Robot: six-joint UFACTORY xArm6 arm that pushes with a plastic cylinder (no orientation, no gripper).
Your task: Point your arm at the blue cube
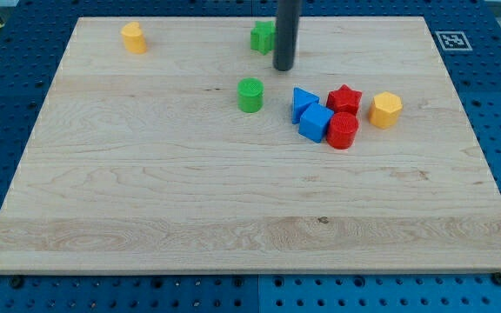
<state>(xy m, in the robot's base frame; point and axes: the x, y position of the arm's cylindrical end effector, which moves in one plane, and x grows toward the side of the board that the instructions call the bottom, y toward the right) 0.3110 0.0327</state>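
Note:
The blue cube [316,123] lies right of the board's centre, in a tight cluster with a blue triangular block [302,101] at its upper left, a red star [344,97] at its upper right and a red cylinder [343,130] at its right. My tip [283,67] is near the view's top centre. It stands above and a little left of the blue cube, about a block and a half away, apart from it. The rod partly hides a green block [263,37] behind it.
A green cylinder [250,95] stands left of the cluster, below and left of my tip. A yellow hexagonal block [386,109] sits right of the cluster. A yellow heart-shaped block is at the top left. The wooden board [146,200] lies on a blue pegboard table.

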